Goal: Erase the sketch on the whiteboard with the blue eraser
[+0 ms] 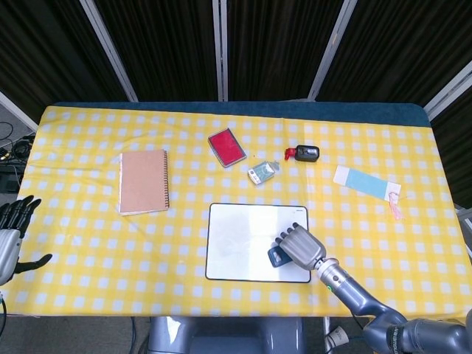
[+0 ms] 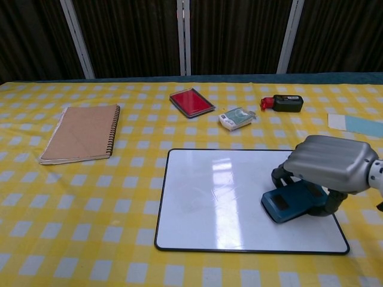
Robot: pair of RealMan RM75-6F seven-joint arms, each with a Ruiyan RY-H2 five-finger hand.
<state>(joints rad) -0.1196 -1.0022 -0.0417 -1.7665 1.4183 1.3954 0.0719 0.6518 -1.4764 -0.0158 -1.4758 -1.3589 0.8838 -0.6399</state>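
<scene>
Right hand [image 2: 328, 165] grips the blue eraser [image 2: 292, 202] flat on the whiteboard [image 2: 221, 197], near its right edge, board stretching leftward.

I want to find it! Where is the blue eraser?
The blue eraser sits on the whiteboard's right side, held under the right hand, in the chest view.

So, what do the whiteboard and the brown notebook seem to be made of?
The whiteboard looks like a glossy, smooth white panel, probably coated, since bright reflections show on it; its thin dark rim could be plastic. The brown notebook seems to have a matte kraft cardboard cover, without any shine, and a dark spiral binding along one edge, wire or plastic, which I cannot tell.
</scene>
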